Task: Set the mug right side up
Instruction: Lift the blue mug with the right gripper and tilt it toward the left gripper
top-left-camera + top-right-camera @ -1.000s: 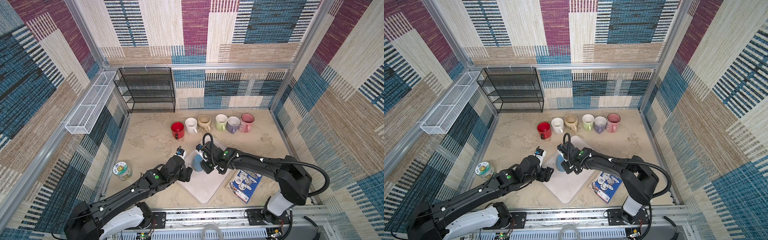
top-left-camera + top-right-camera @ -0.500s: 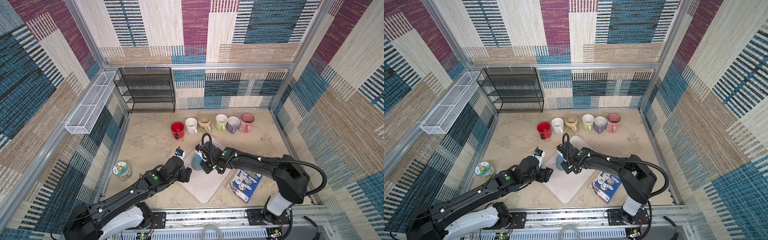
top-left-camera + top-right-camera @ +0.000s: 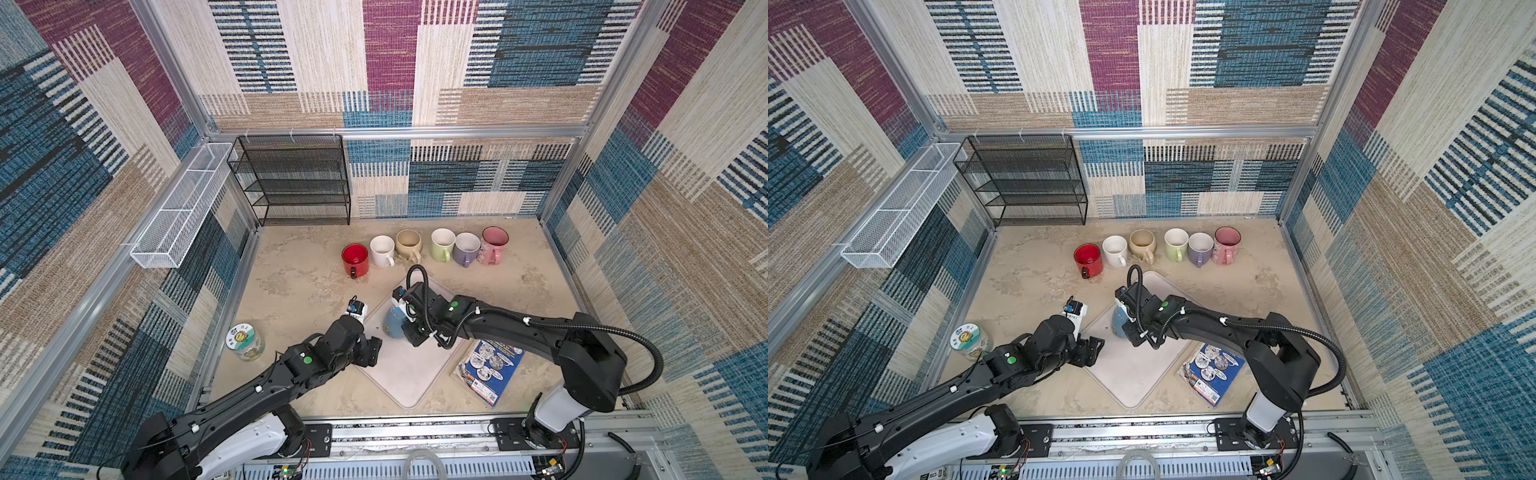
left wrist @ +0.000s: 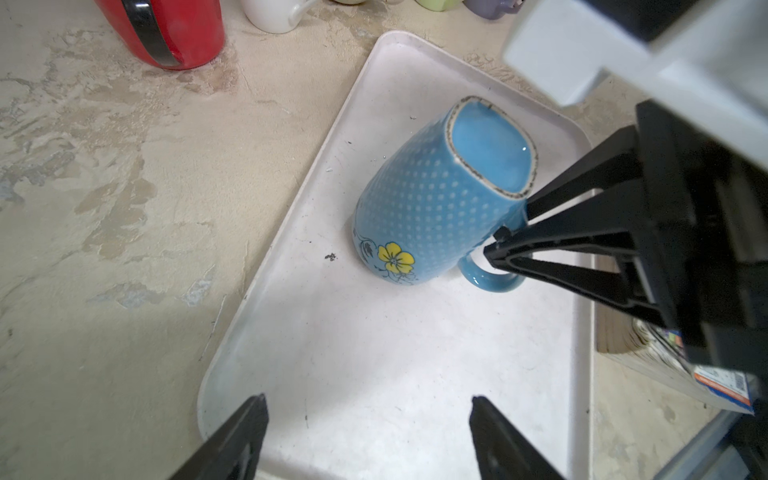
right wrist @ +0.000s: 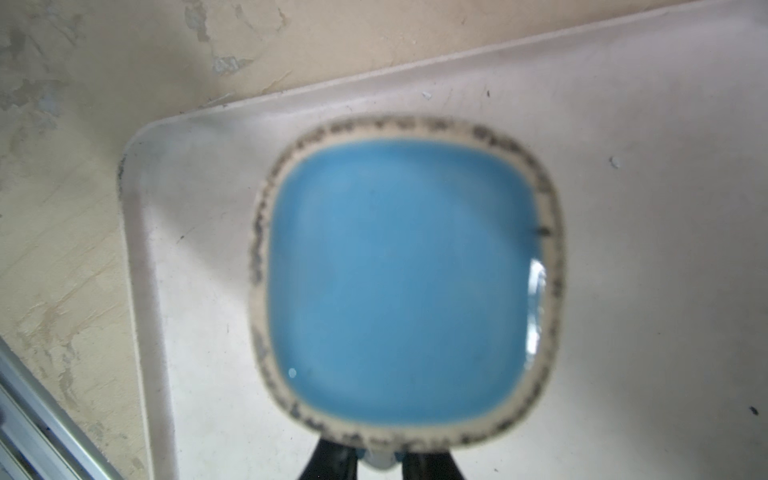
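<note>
Right end effector (image 4: 494,247) now round handle (image 4: 486,285)

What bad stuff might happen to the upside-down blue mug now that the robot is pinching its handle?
1. The right jaws grip only the small handle of the blue dotted ceramic mug, so it may swing or slip while turning and drop onto the white tray.
2. The left jaws stand open nearby; a swinging mug might bump them.
</note>
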Controlling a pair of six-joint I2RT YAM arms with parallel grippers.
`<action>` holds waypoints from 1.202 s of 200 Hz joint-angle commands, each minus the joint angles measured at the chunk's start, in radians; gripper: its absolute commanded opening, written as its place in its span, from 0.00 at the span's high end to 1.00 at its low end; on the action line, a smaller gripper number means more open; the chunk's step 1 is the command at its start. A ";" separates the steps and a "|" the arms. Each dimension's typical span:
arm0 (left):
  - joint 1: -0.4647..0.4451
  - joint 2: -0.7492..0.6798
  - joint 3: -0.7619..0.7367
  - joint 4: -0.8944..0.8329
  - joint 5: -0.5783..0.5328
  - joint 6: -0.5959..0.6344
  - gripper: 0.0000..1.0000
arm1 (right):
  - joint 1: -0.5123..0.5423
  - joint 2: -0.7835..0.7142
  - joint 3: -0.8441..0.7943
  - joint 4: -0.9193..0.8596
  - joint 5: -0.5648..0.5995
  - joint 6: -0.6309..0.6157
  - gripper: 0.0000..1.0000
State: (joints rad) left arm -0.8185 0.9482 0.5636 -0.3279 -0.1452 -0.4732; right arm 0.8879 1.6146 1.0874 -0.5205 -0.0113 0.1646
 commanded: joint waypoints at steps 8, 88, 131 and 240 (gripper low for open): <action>0.002 -0.011 -0.024 0.071 0.082 -0.013 0.18 | -0.001 -0.048 -0.012 0.100 -0.026 0.010 1.00; 0.020 -0.101 -0.075 0.213 0.255 -0.030 0.18 | -0.083 -0.265 -0.129 0.289 -0.193 0.060 1.00; 0.044 -0.141 -0.110 0.292 0.330 -0.074 0.17 | -0.186 -0.444 -0.251 0.453 -0.361 0.128 1.00; 0.095 -0.053 -0.165 0.723 0.630 -0.216 0.31 | -0.283 -0.602 -0.426 0.825 -0.723 0.308 1.00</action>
State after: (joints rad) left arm -0.7265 0.8753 0.4026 0.2386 0.4007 -0.6456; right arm 0.6079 1.0180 0.6704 0.1184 -0.6437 0.4175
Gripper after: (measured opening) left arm 0.725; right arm 0.165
